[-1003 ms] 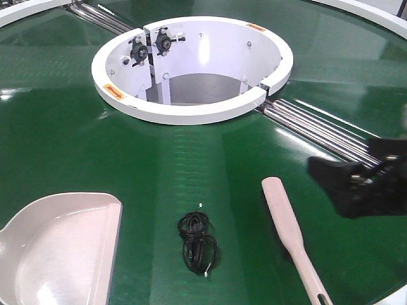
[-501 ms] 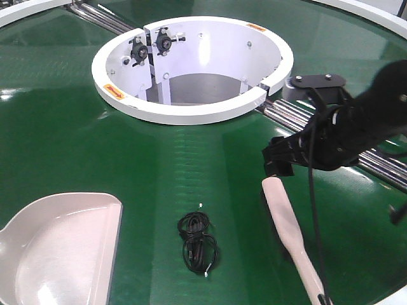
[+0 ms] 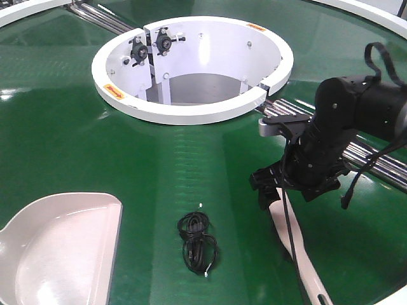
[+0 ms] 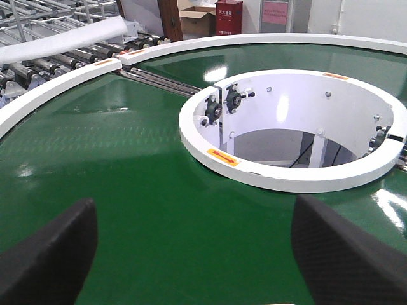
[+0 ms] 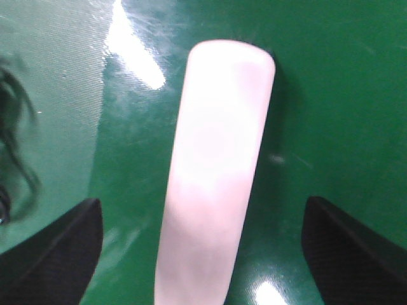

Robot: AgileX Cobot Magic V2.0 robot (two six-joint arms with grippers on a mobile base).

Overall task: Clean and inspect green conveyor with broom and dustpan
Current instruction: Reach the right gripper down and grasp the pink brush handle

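My right claw [image 3: 272,194] is spread wide over the head end of the broom [image 3: 278,222]. In the right wrist view the two dark fingertips [image 5: 57,248] sit far out on either side of the pale paddle [image 5: 216,159], with green belt showing between each tip and the brush, so nothing is gripped. From the front view I cannot tell how high the claw hangs above the brush. The arm's black cable drapes down across the paddle and along the handle.

The broom lies flat on the green conveyor [image 3: 76,140], on the right, rounded head toward the belt's inner edge and handle running to the near edge. A thin shadow line shows along the edge of the paddle.

A small coil of black cord [image 3: 198,241] lies on the belt to the left of the broom, apart from it, near the near edge. Further left, at the near edge, the dustpan [image 3: 63,254] rests with its flat mouth facing right toward the cord.

My left claw [image 4: 197,260] is also wide open, holding nothing, above bare belt and facing the white hub ring [image 3: 191,111] at the inner edge. Silver rollers [image 3: 286,114] run out from the ring behind my right arm.
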